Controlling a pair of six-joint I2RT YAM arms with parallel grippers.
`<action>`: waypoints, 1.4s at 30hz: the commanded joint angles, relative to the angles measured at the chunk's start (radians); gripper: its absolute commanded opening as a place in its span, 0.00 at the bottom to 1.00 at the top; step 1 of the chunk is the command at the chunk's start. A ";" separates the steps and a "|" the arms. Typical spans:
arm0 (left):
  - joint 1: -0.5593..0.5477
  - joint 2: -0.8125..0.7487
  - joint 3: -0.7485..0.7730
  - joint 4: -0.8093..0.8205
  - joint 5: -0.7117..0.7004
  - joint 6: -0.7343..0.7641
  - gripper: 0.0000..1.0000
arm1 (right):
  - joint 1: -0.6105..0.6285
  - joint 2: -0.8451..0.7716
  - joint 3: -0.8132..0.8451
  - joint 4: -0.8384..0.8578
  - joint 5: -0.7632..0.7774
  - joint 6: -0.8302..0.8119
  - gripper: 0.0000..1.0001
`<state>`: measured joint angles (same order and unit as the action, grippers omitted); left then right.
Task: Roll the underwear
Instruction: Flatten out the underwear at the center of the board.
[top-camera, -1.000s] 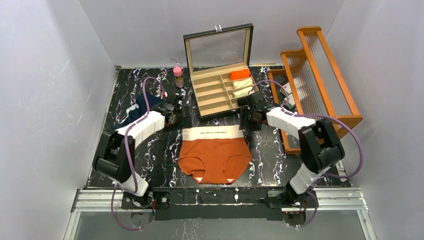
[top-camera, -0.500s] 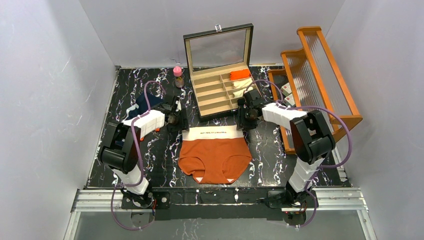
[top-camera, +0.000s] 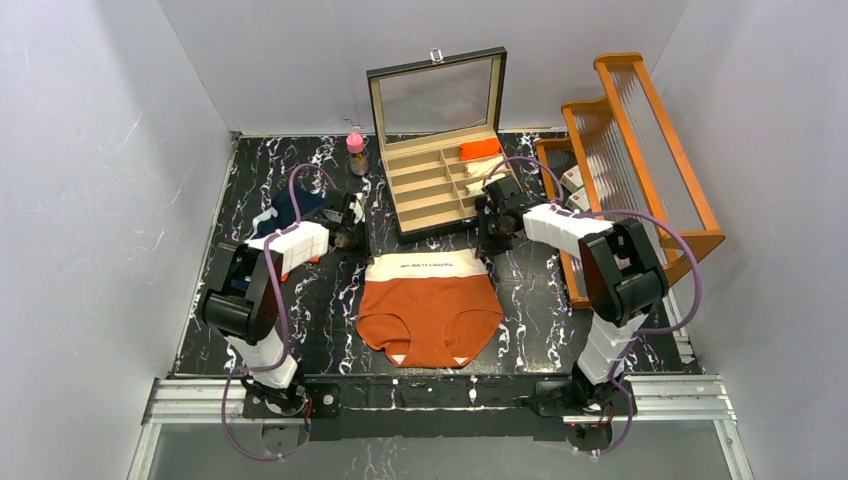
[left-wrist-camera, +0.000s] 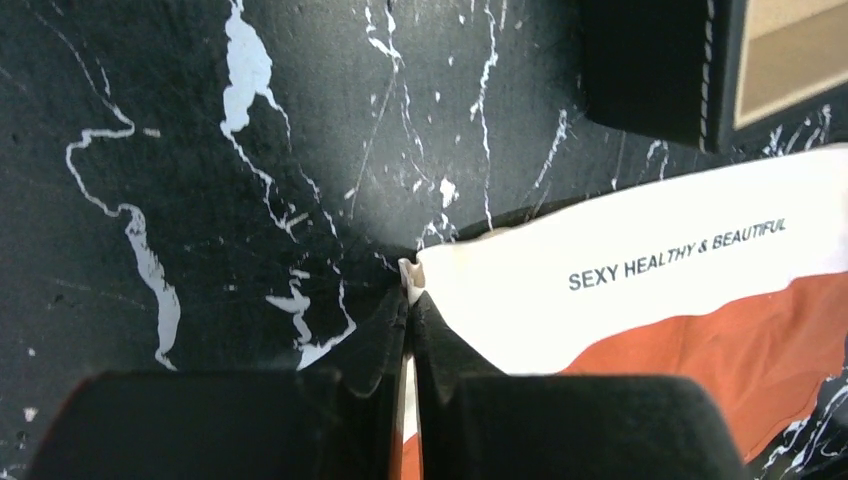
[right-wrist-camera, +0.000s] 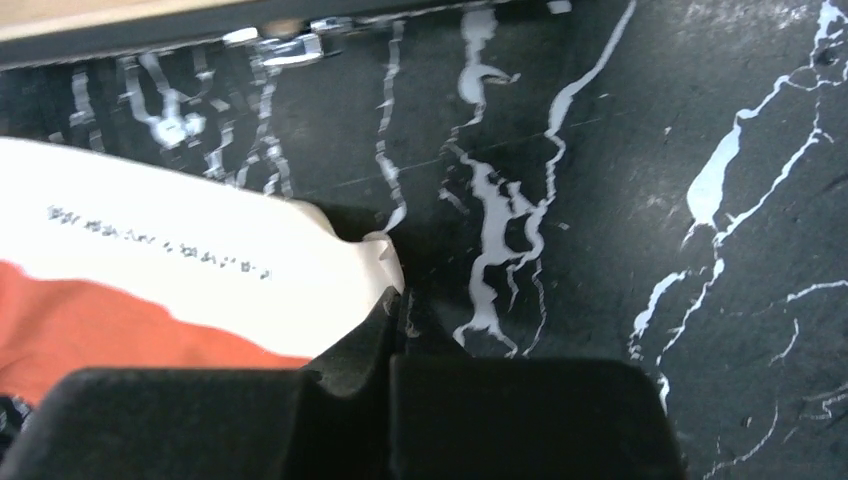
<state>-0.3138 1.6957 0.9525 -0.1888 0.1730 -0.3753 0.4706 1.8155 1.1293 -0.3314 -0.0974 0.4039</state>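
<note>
Judged the task as barely begun: no roll started yet in the orange underwear (top-camera: 430, 318), spread flat on the table (top-camera: 525, 320) just in front of the box (top-camera: 432, 226), with the waistband toward the box. Saw the navy underwear (top-camera: 283, 212) at the far left, behind the left arm, crumpled and apparently not handled. Found the left gripper (left-wrist-camera: 410, 292) low at the table, reaching forward and inward, with fingers pressed together on the left corner of the waistband. Found the right gripper (right-wrist-camera: 388, 300) mirrored on the other side, lowered the same way and pinched tight on the right corner. Left to do, probably: turning the waistband edge over, rolling toward the near end, then the same for the navy pair.
</note>
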 joint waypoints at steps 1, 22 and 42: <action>-0.001 -0.179 -0.023 -0.025 0.034 0.006 0.00 | -0.003 -0.204 -0.010 0.011 -0.083 -0.032 0.01; -0.019 -1.059 0.217 -0.659 0.257 -0.096 0.00 | 0.001 -1.081 0.023 -0.407 -0.508 0.090 0.01; -0.022 -0.475 -0.030 -0.264 -0.014 -0.013 0.00 | 0.000 -0.474 -0.196 0.005 0.056 0.043 0.01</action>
<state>-0.3313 1.1340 0.9426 -0.6591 0.2214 -0.4276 0.4717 1.2412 0.9004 -0.5491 -0.1777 0.4935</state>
